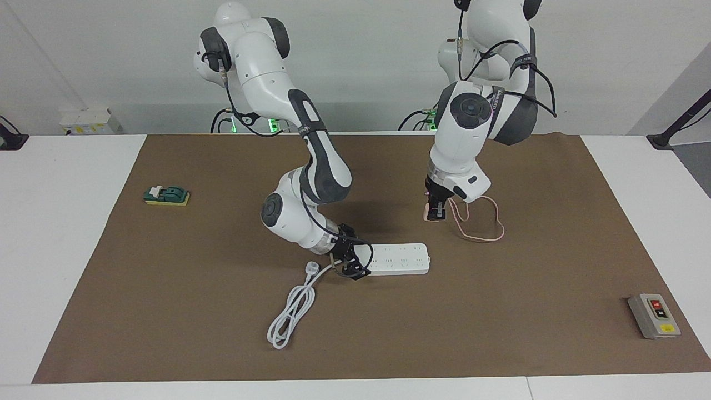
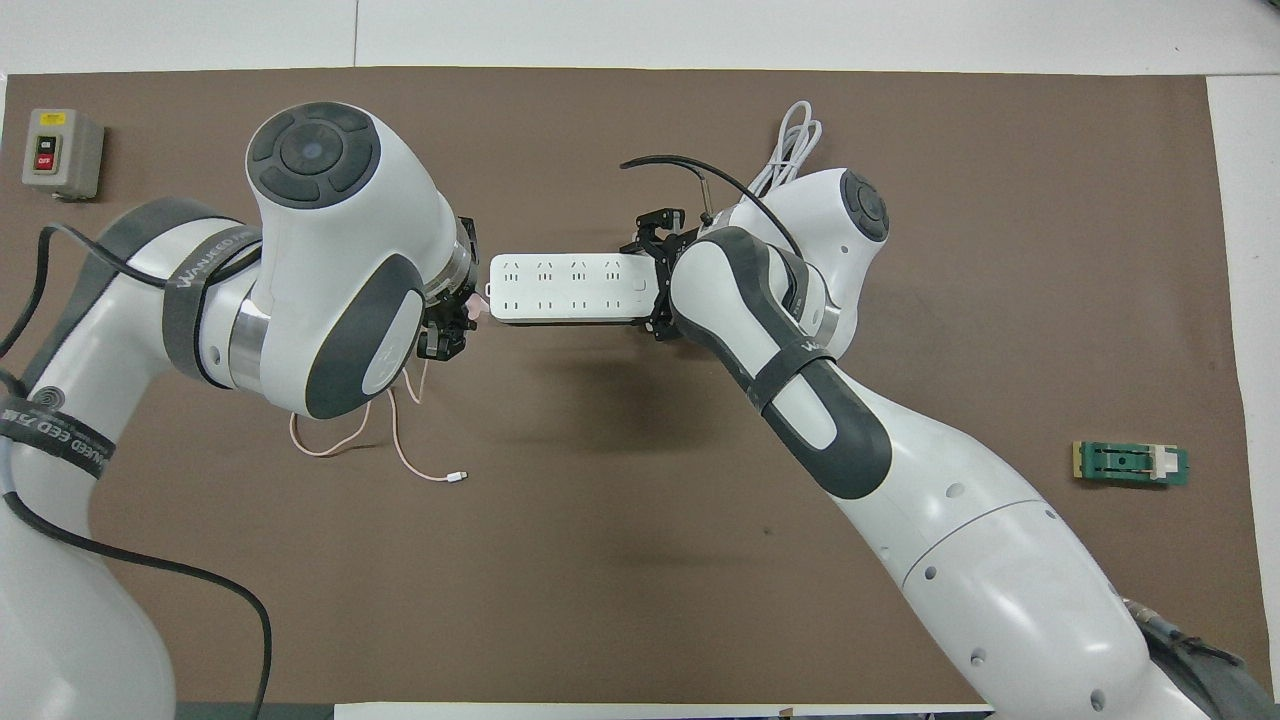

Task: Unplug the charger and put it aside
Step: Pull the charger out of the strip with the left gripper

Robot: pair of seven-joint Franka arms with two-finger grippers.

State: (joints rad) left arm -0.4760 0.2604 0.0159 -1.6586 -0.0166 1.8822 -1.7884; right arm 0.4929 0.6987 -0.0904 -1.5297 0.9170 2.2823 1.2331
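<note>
1. Facing view: my left gripper point(image 1: 435, 214) is clamped tight on the one pink charger point(image 1: 429, 213), lifted off the one strip point(image 1: 397, 259), its cable point(image 1: 479, 226) trailing on the mat. My right gripper point(image 1: 350, 265) sits at the strip's corded end; I cannot tell its opening.
2. Overhead view: the charger point(image 2: 472, 306) peeks out just beside the strip point(image 2: 568, 288); one grey switch box point(image 2: 60, 152), one green block point(image 2: 1130, 464).

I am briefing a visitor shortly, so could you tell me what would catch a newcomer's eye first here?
Probably the left hand, raised over the brown mat and shut on the small pale pink cube-shaped charger, whose thin pink cable trails down onto the mat. Next, the right hand pinning one end of the long white multi-socket power strip at mid-table.
</note>
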